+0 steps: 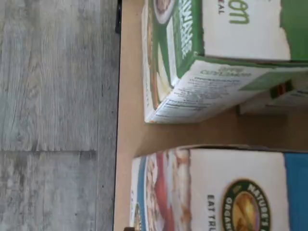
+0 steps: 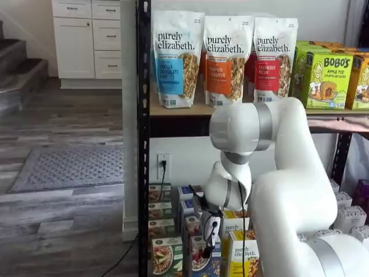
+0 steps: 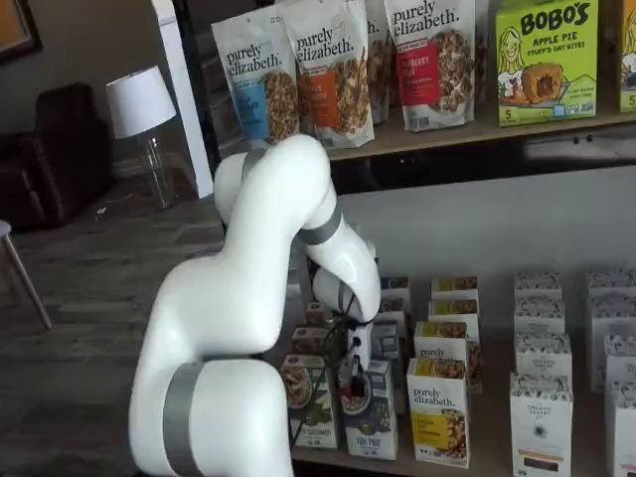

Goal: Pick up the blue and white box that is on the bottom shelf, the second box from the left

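The blue and white box [image 2: 201,258] stands at the front of its row on the bottom shelf [image 3: 491,425], between a green carton [image 2: 165,257] and a yellow carton [image 2: 245,258]. It also shows in a shelf view [image 3: 371,425]. In the wrist view its white top with a blue band and a round logo [image 1: 216,192] lies close beside the green carton [image 1: 216,57] on the tan shelf board [image 1: 127,120]. My gripper [image 2: 209,235] hangs just in front of the blue box's upper front face, as a shelf view [image 3: 355,378] also shows. Its black fingers stand open and hold nothing.
Rows of like cartons run back behind the front ones. White cartons [image 3: 542,417] stand to the right. Granola bags [image 2: 225,57] and green Bobo's boxes [image 2: 322,72] fill the upper tier. A black rack post [image 2: 143,173] stands left of the green carton. Grey wood floor [image 1: 53,96] lies before the shelf.
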